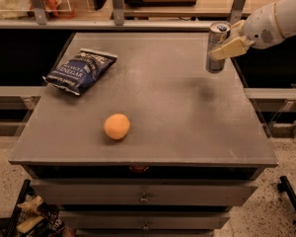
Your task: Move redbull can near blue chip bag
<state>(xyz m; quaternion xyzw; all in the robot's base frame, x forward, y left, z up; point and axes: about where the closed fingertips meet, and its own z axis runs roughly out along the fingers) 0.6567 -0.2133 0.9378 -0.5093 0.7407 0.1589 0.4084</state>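
The arm [286, 16] wears a smooth white casing, thick and rounded like a tube, with a thin darker seam where one segment meets the next. The wrist housing swells into a bulbous white shape carrying a small patch of fine dark dots – something like a grille. The gripper [221, 47], at the upper right of the view and clamped round the redbull can [218, 32], has pale cream-yellow fingers [232, 47] – flat, blocky and matte.
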